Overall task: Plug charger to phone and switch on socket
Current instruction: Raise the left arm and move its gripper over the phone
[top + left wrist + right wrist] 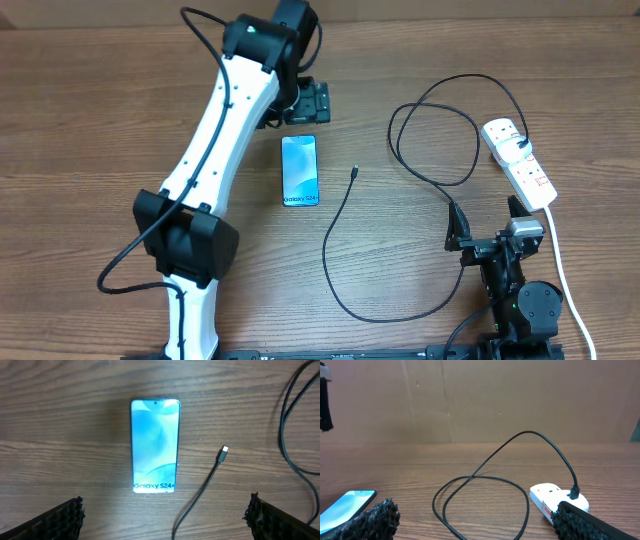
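Left gripper (162,521) wide open, empty, above phone (155,446) mid-tabletop; charger (218,460) tip loose beside it. Right gripper (489,224) wide open, empty, near socket (522,166) at right edge.

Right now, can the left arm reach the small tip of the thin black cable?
Probably yes. The open left pincer hovers near the slim blue-screened phone, and the cable tip lies bare beside it.

Even soft light, faint shadows; phone (155,445) perhaps slightly overexposed.
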Controlling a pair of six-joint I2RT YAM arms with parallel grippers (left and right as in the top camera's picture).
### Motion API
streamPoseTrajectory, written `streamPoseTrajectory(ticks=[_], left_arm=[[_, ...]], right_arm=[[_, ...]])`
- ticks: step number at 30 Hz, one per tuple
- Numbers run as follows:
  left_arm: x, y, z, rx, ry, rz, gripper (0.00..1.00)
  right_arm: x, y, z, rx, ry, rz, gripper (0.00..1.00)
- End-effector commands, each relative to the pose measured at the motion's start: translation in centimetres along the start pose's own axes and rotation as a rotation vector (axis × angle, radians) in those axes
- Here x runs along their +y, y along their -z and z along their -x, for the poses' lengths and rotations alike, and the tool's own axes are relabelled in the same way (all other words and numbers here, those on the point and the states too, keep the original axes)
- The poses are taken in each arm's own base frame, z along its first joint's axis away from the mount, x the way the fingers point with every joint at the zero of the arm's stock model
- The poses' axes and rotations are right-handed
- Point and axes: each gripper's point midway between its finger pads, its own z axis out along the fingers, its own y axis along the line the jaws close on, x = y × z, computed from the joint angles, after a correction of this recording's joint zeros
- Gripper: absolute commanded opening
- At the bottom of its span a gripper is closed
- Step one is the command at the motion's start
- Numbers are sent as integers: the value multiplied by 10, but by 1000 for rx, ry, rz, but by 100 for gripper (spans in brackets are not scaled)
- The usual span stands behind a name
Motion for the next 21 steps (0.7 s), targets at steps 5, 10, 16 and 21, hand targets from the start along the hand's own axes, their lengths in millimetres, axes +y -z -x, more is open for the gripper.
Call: streamPoseTrajectory(ticks=[5, 10, 16, 21], left_arm=[[25, 118, -8, -237, 13, -95, 99], [52, 144, -35, -248, 39, -10, 99], [50, 117, -49, -144, 56, 9, 99], [30, 70, -46, -95, 21, -13, 99]], right_arm=[[0, 0, -2, -4, 5, -4, 100], [0, 0, -2, -5, 5, -4, 100], [0, 0, -2, -4, 5, -4, 100], [0, 0, -2, -4, 5, -4, 100]])
